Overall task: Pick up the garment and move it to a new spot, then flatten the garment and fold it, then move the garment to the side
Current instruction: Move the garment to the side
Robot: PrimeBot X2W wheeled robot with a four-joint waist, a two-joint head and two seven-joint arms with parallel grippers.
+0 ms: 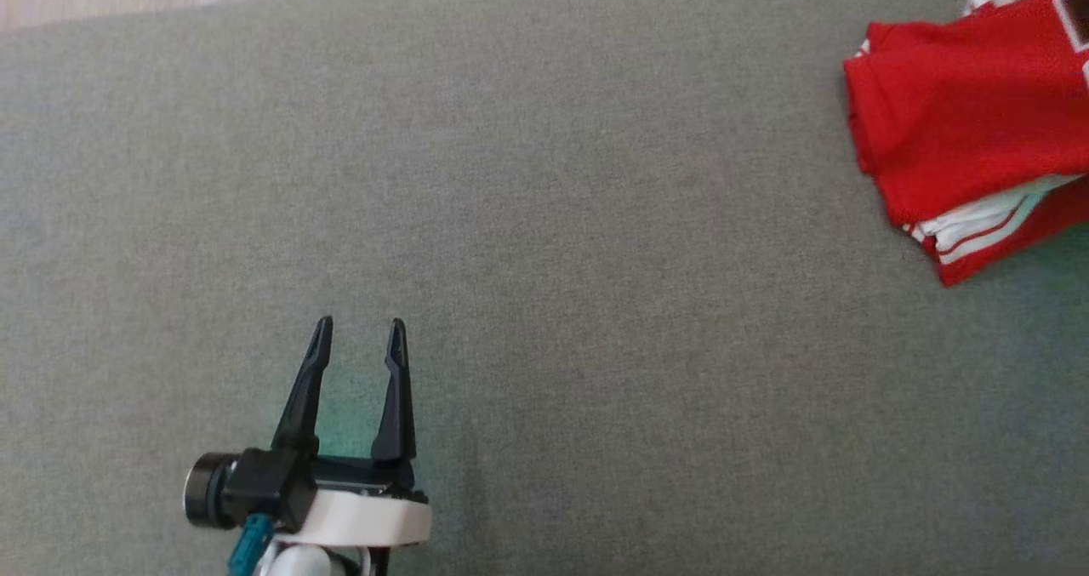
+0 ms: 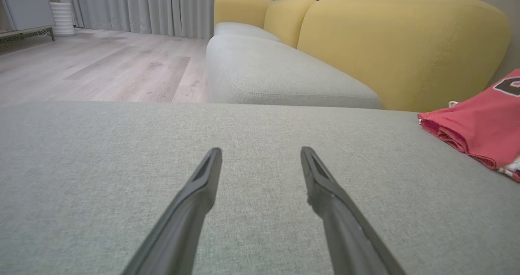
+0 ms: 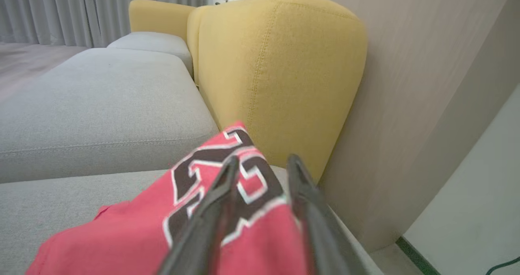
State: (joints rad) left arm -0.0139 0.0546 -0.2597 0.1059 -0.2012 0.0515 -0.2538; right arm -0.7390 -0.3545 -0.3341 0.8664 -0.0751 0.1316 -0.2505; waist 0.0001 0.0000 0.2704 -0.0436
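The garment (image 1: 961, 125) is a red jersey with white trim, lying folded at the far right of the grey cushion (image 1: 544, 261). The left wrist view has it at the right edge, garment (image 2: 479, 124). My left gripper (image 1: 360, 325) is open over bare cushion at the lower left, far from the jersey, with nothing between its fingers (image 2: 261, 151). In the right wrist view my right gripper (image 3: 263, 160) hovers right over the garment (image 3: 134, 234), above its black and white lettering. Its fingers stand a little apart and the picture is slightly blurred. No fabric is pinched between them.
A yellow sofa backrest (image 3: 280, 76) rises just beyond the garment, with a beige wall (image 3: 410, 84) beside it. Another grey seat cushion (image 2: 276, 72) extends further back. Wooden floor (image 2: 101, 68), grey curtains (image 2: 162, 7) and a white cabinet (image 2: 26, 9) lie beyond the cushion's left edge.
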